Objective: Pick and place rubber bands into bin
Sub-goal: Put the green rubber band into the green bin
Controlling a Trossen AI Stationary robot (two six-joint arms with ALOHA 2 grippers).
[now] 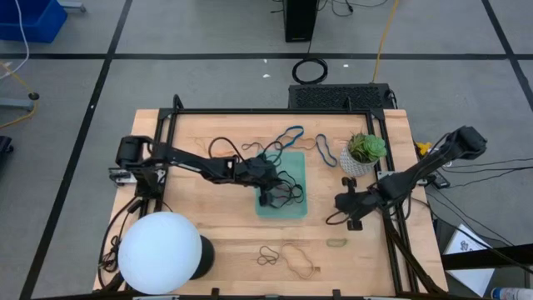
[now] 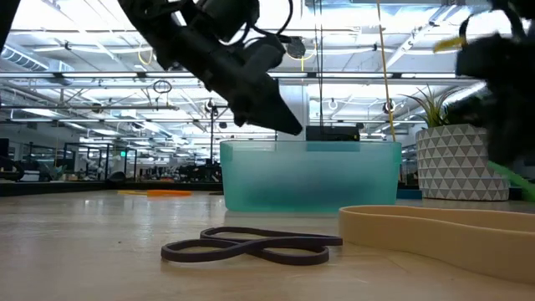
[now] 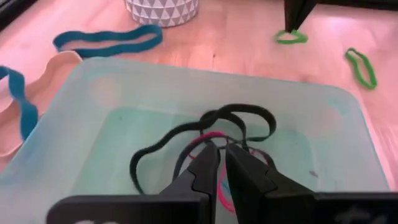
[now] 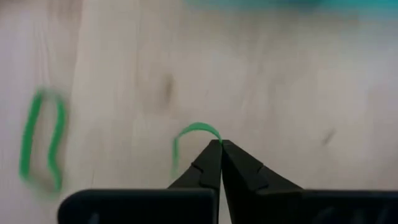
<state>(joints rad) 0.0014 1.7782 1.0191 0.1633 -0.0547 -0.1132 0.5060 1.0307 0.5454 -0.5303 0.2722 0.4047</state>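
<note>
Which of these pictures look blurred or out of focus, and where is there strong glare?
High view: the white globe is blown out by glare. Low view: the right arm's tool is a dark smear and the near tan band is soft. Right wrist view: the green bands and table are motion-blurred. Left wrist view: fairly sharp.

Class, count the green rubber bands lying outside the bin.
2: one green band pinched by the right end effector right of the bin; another green band lies nearer the table's front. Others may be hidden.
</note>
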